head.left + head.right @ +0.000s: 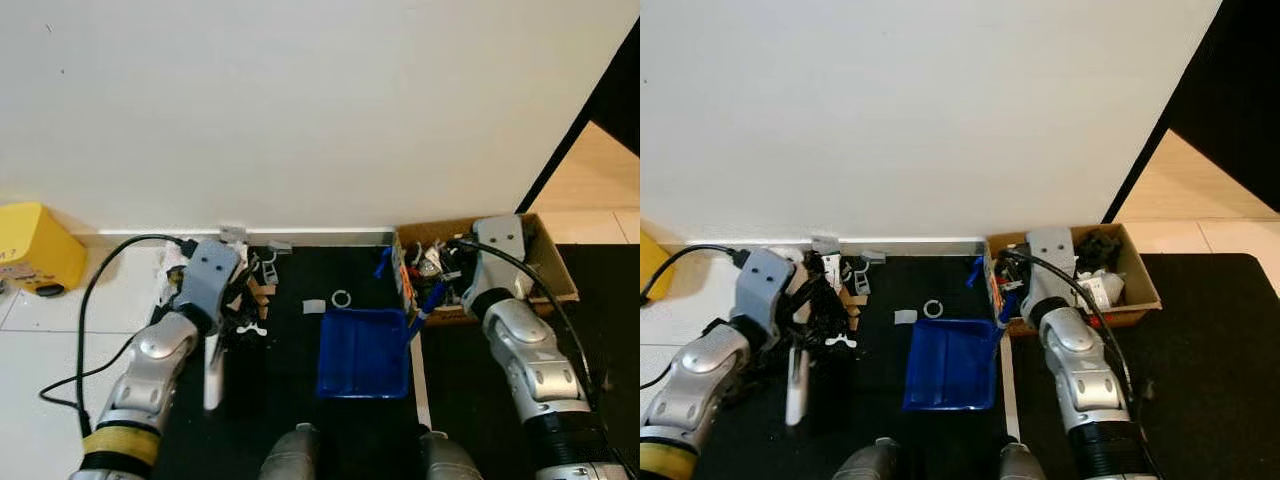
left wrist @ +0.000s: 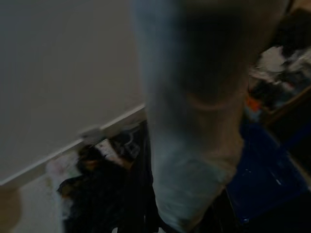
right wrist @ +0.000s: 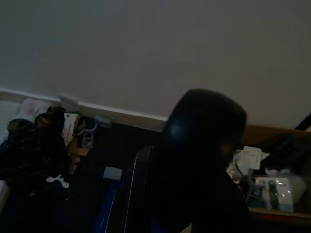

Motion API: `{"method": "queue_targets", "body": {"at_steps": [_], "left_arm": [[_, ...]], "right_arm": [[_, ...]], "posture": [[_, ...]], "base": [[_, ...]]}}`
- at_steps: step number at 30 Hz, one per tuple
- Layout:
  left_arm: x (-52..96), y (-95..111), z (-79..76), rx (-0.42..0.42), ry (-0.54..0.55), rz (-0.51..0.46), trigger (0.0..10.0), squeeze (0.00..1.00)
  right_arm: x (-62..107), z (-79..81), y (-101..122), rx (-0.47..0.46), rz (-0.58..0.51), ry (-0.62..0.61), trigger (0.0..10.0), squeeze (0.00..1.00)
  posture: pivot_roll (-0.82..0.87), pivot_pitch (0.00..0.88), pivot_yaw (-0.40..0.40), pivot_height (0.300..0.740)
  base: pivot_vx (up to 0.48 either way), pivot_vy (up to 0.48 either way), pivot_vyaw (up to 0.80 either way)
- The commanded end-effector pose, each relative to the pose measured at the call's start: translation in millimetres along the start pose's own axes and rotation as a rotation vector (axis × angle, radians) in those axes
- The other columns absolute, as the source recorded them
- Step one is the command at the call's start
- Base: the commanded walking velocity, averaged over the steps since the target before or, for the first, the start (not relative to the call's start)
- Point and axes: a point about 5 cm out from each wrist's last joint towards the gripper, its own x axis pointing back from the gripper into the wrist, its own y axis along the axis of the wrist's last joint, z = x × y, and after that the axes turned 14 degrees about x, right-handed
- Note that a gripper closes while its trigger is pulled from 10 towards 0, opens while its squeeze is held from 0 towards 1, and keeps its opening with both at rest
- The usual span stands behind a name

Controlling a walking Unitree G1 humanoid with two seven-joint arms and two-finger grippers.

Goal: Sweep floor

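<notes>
Step in hand: the sweeping looked under way, with litter still to be driven across the black mat point(image 1: 290, 390) into the dustpan.
Next move, as a judgement: the brush needed to draw the heap toward the pan's open edge while the pan stayed flat and steady on the mat.
Left gripper point(image 1: 215, 335): it was high over the mat beside the litter, pinching a white brush handle point(image 1: 213, 372) that stood nearly upright; the left wrist view showed the pale handle close up and blurred.
Right gripper point(image 1: 440, 292): it was at the blue dustpan handle point(image 1: 428, 300), apparently holding it; whether the fingers were pressed together or spread I could not tell, as the wrist housing hid them.
Blue dustpan point(image 1: 364, 352): it lay flat on the mat, between the two arms, its tray looking bare.
Litter heap point(image 1: 250, 290): dark tangled scraps, brown bits and white pieces lay against the baseboard, well below the left gripper.
Loose pieces: a small white ring point(image 1: 342, 298) and a grey scrap point(image 1: 314, 306) lay near the pan's far edge.
Cardboard box point(image 1: 555, 262): full of odds and ends, it stood against the wall by the right arm.
Yellow object point(image 1: 35, 248): it sat on the tiles, well apart to the left.
</notes>
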Motion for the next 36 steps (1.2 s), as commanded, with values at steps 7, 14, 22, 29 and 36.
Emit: {"method": "queue_targets", "body": {"at_steps": [7,14,22,29,36], "left_arm": [[13.7,-20.4,42.2,-0.232,0.109,0.079,10.0,0.0],[9.5,-28.2,31.9,0.107,0.188,0.015,10.0,0.0],[-0.4,2.3,11.1,0.291,0.176,-0.114,10.0,0.0],[3.2,32.4,-8.8,0.368,0.108,-0.18,10.0,0.0],[-11.7,56.6,-25.6,0.503,0.114,-0.269,10.0,0.0]], "right_arm": [[-3.0,6.8,0.6,0.005,-0.023,0.026,10.0,0.0],[-2.5,8.4,0.7,0.004,-0.034,0.017,10.0,0.0],[-2.5,3.8,12.0,-0.12,-0.142,-0.024,10.0,0.0],[-4.5,10.5,15.2,-0.186,-0.18,-0.011,10.0,0.0],[-7.7,13.6,16.8,-0.231,-0.197,-0.017,10.0,0.0]], "posture": [[0.13,0.153,0.03,0.74],[0.11,0.145,0.032,0.74],[0.14,0.132,0.023,0.74],[0.16,0.118,0.012,0.74],[0.16,0.112,0.011,0.74]], "base": [[0.0,0.0,0.0],[0.0,0.0,0.0],[0.0,0.0,0.0],[0.0,0.0,0.0],[0.0,0.0,0.0]]}}
